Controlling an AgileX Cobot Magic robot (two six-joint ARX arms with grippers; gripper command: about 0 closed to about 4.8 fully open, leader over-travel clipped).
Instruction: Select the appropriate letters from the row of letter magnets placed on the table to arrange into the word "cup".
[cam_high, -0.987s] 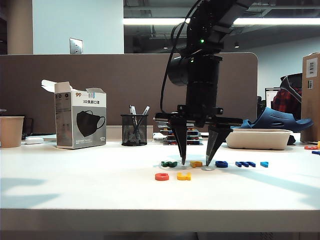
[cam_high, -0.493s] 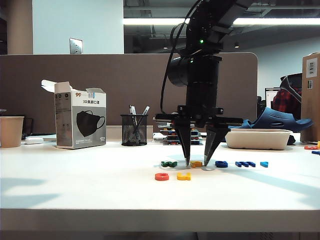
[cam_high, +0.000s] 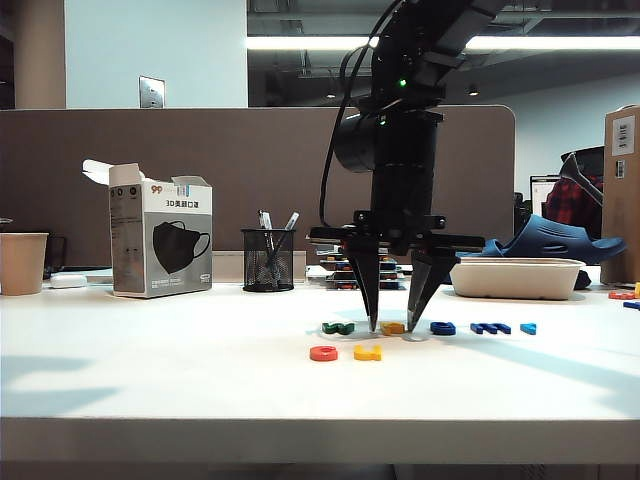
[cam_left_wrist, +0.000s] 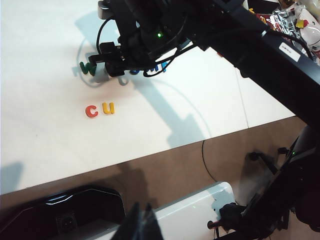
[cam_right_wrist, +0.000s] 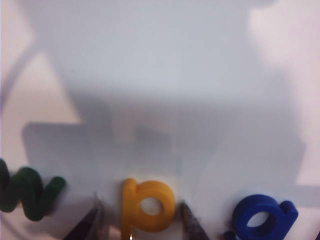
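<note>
Progress: red c (cam_left_wrist: 91, 111) and yellow u (cam_left_wrist: 108, 108) sitting placed, right gripper (cam_high: 391, 326) closing narrow around yellow p (cam_right_wrist: 147, 204), not yet lifting; left gripper (cam_left_wrist: 141, 223) idling off-table, state unclear.

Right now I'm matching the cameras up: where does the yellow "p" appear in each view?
Exterior: yellow "p" lies between the right gripper fingertips.
Left wrist: hidden behind that gripper.
Right wrist: "p" sits low, between the fingertips.
Shared landmark: the green letter beside it.

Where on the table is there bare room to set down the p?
Bare table just right of the yellow u. The back row is crowded: right pincer straddles the p.
</note>
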